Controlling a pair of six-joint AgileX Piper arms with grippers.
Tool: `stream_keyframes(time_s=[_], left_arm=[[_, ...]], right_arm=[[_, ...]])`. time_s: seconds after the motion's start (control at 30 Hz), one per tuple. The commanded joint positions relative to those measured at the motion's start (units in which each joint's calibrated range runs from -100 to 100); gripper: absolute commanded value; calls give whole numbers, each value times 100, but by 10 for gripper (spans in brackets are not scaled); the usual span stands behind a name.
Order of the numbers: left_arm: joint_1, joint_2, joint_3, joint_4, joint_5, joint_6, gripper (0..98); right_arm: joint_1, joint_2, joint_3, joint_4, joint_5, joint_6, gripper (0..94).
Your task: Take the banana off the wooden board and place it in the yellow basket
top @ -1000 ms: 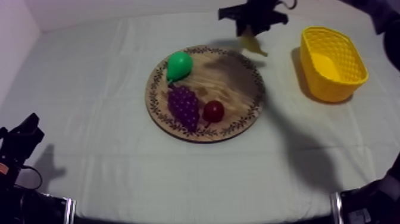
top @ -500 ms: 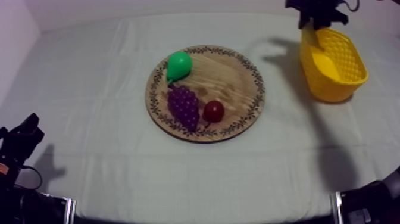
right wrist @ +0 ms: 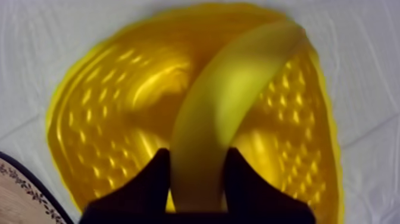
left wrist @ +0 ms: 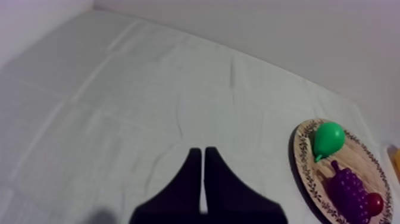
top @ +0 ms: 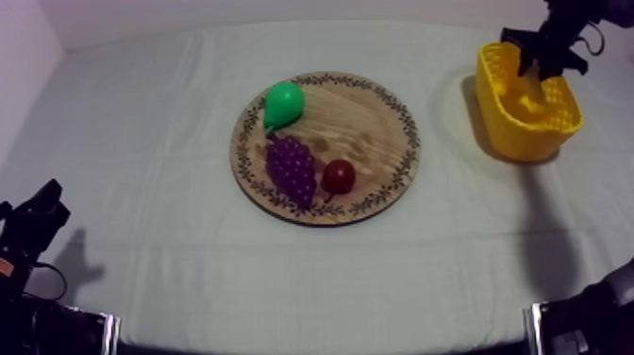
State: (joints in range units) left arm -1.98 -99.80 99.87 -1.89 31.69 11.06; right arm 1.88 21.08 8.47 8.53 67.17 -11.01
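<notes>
The yellow basket (top: pixel 500 123) stands at the far right of the table, close to the right edge of the cloth (top: pixel 170 94). The right gripper (top: pixel 550 47) hangs over the basket's open inside. In the right wrist view its two fingers are clenched on the banana (right wrist: pixel 232 95), which juts out from between them above the basket's open inside. I cannot tell whether its tip touches the basket.

The wooden board (top: pixel 368 123) lies in the middle of the table. It holds a pear (top: pixel 283 102) at its far left, a bunch of grapes (top: pixel 291 168) just on the near side of the pear, and a small red fruit (top: pixel 339 176) just to the right of the grapes. The board's right half is bare wood.

A strip of open cloth separates the board from the basket, and wide open cloth runs along the near side and the left. The left gripper (top: pixel 38 212) sits at the near left edge, well apart from the board, its fingers pressed together on nothing.
</notes>
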Motion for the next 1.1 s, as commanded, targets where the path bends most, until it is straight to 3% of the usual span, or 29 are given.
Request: stream_keyframes(time_s=[0.0,0.2,0.47,0.7,0.77,0.93,1.07], left_arm=[[-1,-3,2,1,0,0,1],[-1,-3,2,1,0,0,1],[-1,-3,2,1,0,1,1],[-1,-3,2,1,0,0,1],[-1,-3,2,1,0,0,1],[-1,-3,2,1,0,0,1],[-1,-3,2,1,0,3,1]], right_arm=[[-4,20,163,16,-114,-27,161],[-12,77,417,66,-335,-100,189],[2,43,528,105,-433,-164,336],[-22,-74,615,170,-491,-236,395],[-29,-133,633,190,-502,-246,355],[-39,-439,893,265,-651,-409,146],[21,-1045,1407,296,-942,-630,110]])
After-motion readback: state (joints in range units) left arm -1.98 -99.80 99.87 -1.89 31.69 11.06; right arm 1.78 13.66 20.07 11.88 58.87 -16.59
